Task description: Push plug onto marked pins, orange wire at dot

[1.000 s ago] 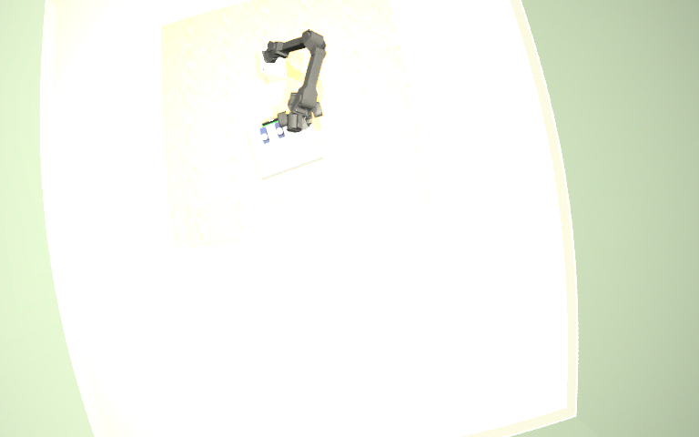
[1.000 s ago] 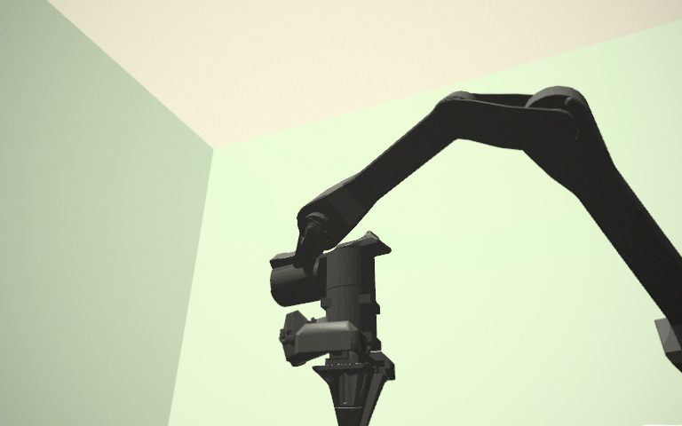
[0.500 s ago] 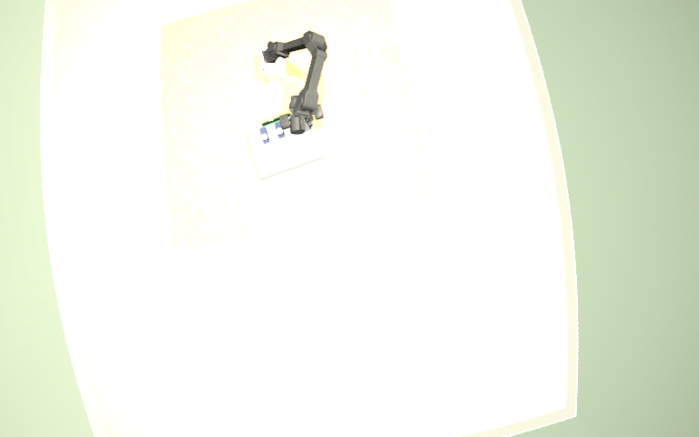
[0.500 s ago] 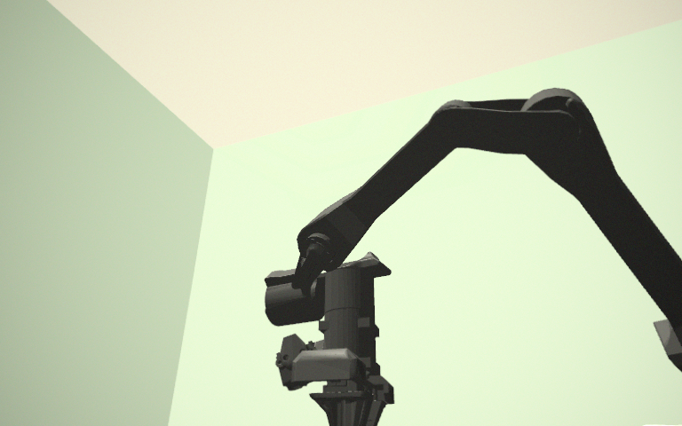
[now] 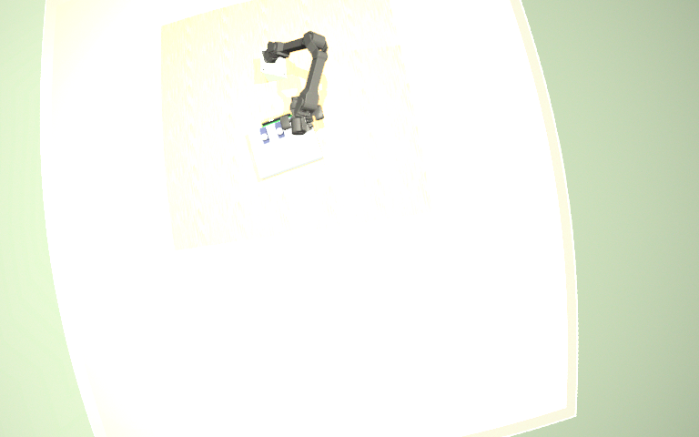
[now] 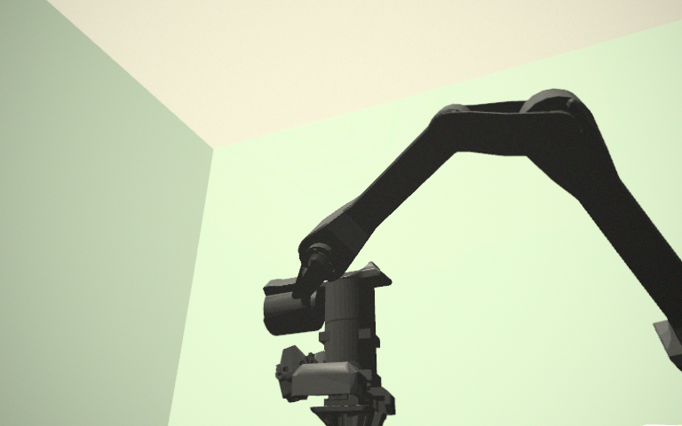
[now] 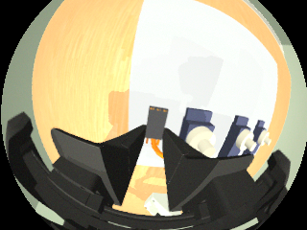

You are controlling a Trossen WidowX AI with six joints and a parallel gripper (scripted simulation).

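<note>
The dark flat plug lies over the white holder, with small orange marks at its far end. Its orange lead runs back between the fingers. My gripper points down and the plug lies just beyond the fingertips. In the top view the arm's wrist hides the fingertips; in the exterior view they are below the frame. The nearest blue servo with its cream horn sits just right of the plug. The pins and the coloured band cannot be made out.
Two more blue servos stand farther right in the wrist view. In the top view a black and green strip runs along the holder's edge beside the servos. A white block shows beyond the fingers, near the arm's base.
</note>
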